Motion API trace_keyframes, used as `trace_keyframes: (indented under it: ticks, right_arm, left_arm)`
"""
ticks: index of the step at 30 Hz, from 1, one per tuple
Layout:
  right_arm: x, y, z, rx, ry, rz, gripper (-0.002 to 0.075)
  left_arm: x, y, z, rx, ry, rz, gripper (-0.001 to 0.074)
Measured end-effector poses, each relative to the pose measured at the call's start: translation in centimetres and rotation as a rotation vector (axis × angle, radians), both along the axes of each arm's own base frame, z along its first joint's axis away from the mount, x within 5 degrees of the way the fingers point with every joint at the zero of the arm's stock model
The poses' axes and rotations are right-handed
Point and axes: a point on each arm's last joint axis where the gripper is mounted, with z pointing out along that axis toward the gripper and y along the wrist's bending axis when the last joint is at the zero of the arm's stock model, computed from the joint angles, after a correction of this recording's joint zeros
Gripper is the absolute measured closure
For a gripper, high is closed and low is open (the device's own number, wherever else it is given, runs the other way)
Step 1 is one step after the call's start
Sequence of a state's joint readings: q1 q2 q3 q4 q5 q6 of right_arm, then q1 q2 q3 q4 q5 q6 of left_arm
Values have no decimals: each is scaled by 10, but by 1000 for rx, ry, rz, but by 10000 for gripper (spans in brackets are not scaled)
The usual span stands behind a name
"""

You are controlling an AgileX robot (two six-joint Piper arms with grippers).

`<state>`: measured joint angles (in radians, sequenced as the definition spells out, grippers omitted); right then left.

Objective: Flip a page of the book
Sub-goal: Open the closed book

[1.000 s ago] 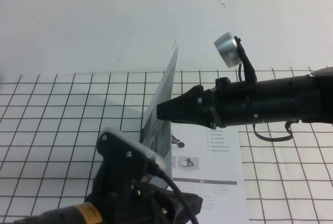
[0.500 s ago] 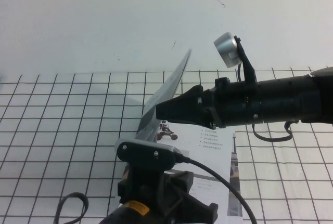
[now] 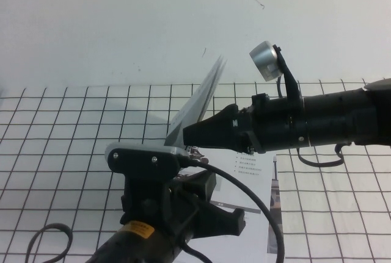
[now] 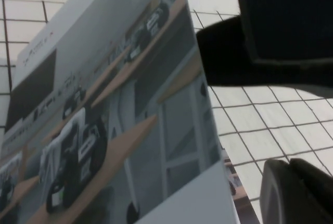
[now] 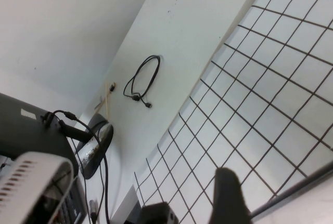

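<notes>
The book [image 3: 259,180] lies open on the gridded mat, a white printed page facing up. Its cover leaf [image 3: 198,107] stands nearly upright over the spine, bowed at the top. My right gripper [image 3: 188,133] reaches in from the right, its tip against the leaf's right face. In the right wrist view one finger [image 5: 226,198] shows beside the leaf's edge [image 5: 302,203]; the gripper is open. My left gripper [image 3: 229,201] is low at the front, below the leaf, and open. In the left wrist view the cover photo [image 4: 114,104] fills the frame beside one finger [image 4: 296,193].
A white mat with a black grid [image 3: 73,129] covers the table, with a plain white surface [image 3: 122,25] behind it. The left arm's cable [image 3: 36,238] loops at the front left. A silver camera [image 3: 266,58] sits on the right arm. A coiled cable [image 5: 143,81] lies far off.
My left arm has moved at about the same height in front of the book. The raised leaf has bowed at the top and leans a little more to the right. The right gripper has hardly moved.
</notes>
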<state>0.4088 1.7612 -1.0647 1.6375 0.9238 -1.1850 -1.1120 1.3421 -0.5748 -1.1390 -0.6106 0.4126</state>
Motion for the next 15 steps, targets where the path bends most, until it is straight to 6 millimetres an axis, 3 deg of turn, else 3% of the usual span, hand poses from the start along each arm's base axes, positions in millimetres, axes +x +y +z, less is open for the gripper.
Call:
trace_keyframes:
  ticks: [15]
  right_arm:
    - [-2,1,1,14,1,21,305]
  left_arm:
    - [4,10,-1,76,-14,90,737]
